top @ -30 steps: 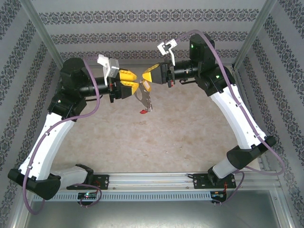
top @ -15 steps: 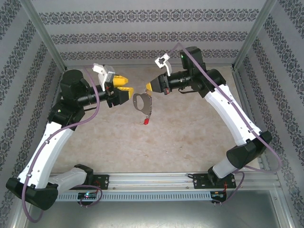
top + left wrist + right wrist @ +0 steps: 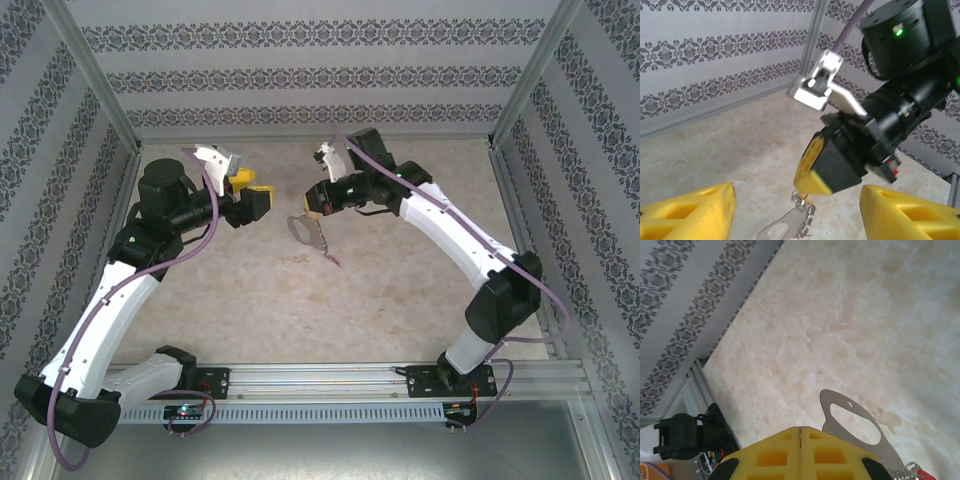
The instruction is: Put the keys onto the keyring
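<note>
My right gripper (image 3: 314, 206) is shut, and the keyring (image 3: 303, 228) hangs from its fingertips low over the table. The keyring is a flat grey loop (image 3: 828, 396) with a silvery chain (image 3: 809, 216) and a red tag (image 3: 926, 474). In the left wrist view a small yellow-orange piece (image 3: 804, 198), seemingly the key's tag, pokes out under the right gripper (image 3: 808, 189) where the chain joins; the dark key itself I cannot make out. My left gripper (image 3: 258, 190) is open a short way to the left, its yellow fingers (image 3: 695, 210) wide apart and holding nothing.
The beige marbled table (image 3: 380, 290) is boxed in by patterned walls (image 3: 300, 70) with aluminium posts (image 3: 95, 85) at the corners. A metal rail (image 3: 320, 378) runs along the near edge between the arm bases.
The left gripper let go of the keyring, opened and drew back left. The right arm came down and nearer, carrying the keyring lower over the table.
</note>
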`<state>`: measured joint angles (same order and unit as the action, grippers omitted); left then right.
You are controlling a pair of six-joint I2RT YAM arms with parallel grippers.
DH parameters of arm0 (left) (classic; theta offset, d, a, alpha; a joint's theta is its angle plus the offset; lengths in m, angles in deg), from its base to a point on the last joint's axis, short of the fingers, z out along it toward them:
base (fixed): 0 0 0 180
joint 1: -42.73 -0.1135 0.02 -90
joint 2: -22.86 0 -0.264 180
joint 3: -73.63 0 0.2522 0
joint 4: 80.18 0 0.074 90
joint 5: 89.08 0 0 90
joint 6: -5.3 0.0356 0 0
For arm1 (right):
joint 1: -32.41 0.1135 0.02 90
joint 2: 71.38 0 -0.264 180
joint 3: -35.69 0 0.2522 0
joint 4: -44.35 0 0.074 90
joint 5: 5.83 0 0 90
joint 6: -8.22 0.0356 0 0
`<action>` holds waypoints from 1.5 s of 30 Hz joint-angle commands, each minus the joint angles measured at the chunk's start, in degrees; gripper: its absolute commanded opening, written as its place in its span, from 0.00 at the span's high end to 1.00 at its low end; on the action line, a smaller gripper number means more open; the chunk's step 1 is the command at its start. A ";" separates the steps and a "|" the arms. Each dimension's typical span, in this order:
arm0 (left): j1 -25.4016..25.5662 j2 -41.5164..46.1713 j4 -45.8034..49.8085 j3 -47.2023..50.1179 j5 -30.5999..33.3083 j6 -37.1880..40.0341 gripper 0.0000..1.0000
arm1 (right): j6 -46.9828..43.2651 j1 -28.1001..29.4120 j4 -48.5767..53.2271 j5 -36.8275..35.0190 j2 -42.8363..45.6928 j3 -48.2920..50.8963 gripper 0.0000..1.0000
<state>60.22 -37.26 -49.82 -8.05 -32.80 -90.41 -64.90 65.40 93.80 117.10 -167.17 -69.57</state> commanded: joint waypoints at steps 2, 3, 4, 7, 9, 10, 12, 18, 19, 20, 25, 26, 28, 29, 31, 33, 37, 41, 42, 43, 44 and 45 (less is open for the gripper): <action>-0.50 0.00 0.22 0.84 0.72 -2.07 0.31 | 2.70 0.97 -5.82 -2.76 -1.72 2.45 1.00; -0.51 0.04 -0.24 1.37 0.44 -2.51 0.30 | 2.78 1.01 -6.93 -2.85 -1.78 3.90 1.00; -0.48 -0.05 -0.61 1.63 -0.16 -2.90 0.29 | 2.82 1.02 -8.08 -3.07 -1.78 5.35 1.00; -0.52 -0.80 -0.80 1.89 -2.17 -3.76 0.27 | 2.80 0.41 -9.56 -3.10 -1.78 9.74 1.00; -0.52 -1.33 0.05 1.63 -2.67 -3.71 0.24 | 3.14 -0.38 -9.78 -2.66 -1.44 12.83 1.00; -0.45 -1.49 0.71 1.54 -2.38 -3.43 0.22 | 3.73 -0.85 -10.40 -2.25 -1.01 14.81 1.00; -0.52 -1.58 1.40 1.72 -1.34 -3.04 0.21 | 4.37 -1.66 -11.94 -2.06 0.14 18.94 1.00; -0.56 -3.37 2.16 2.05 -0.11 -3.04 0.07 | 3.32 -3.78 -15.45 -1.29 1.24 27.61 1.00; -0.61 -3.96 2.16 1.92 -0.21 -3.40 0.01 | 2.99 -4.06 -16.17 -1.18 1.26 28.63 1.00; -0.61 -4.58 2.27 1.93 -0.34 -3.74 0.00 | 2.52 -4.20 -16.68 -1.56 1.37 29.55 1.00; -0.90 -5.84 3.89 2.67 2.01 -4.56 0.00 | 0.60 -4.76 -17.30 -6.10 3.46 32.16 0.92; -1.15 -5.77 4.26 3.10 2.85 -4.57 0.00 | 0.03 -4.91 -16.28 -8.35 4.11 32.27 0.90; -2.21 -5.22 4.11 4.50 4.29 -5.36 0.00 | -0.62 -5.11 -13.02 -14.42 5.16 31.71 0.84; -3.15 -4.56 3.13 5.78 4.97 -6.43 0.00 | -0.94 -5.38 -11.92 -16.70 5.88 31.67 0.80; -5.16 -2.56 0.37 8.79 5.81 -9.11 0.00 | -1.27 -5.95 -11.15 -19.82 7.73 32.26 0.71; -6.85 -0.56 -1.14 11.14 7.13 -10.82 0.00 | -1.71 -6.36 -9.89 -22.79 9.70 32.90 0.62; -7.63 1.67 2.79 12.47 12.53 -8.45 0.00 | -3.60 -6.80 -11.37 -28.08 17.17 34.85 0.47; -7.65 5.74 2.16 17.65 27.20 -10.20 0.00 | -4.12 -7.82 -16.52 -39.11 26.67 38.27 0.02; -7.70 6.78 0.73 19.71 29.51 -9.90 0.00 | -4.04 -8.52 -16.61 -41.93 28.42 38.50 0.02; -7.84 7.72 -0.84 21.71 31.89 -9.39 0.00 | -4.30 -9.63 -17.17 -44.14 30.41 39.09 0.02; -8.09 8.30 -2.28 23.63 33.53 -8.68 0.00 | -4.96 -10.96 -18.53 -45.30 32.56 40.33 0.02; -8.43 8.25 -3.27 25.04 34.05 -7.55 0.00 | -5.41 -12.33 -20.15 -46.00 34.77 41.69 0.02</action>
<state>52.88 -29.54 -49.47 13.35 -7.92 -98.89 -68.64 55.83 77.84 80.68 -136.52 -30.60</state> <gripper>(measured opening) 0.999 0.978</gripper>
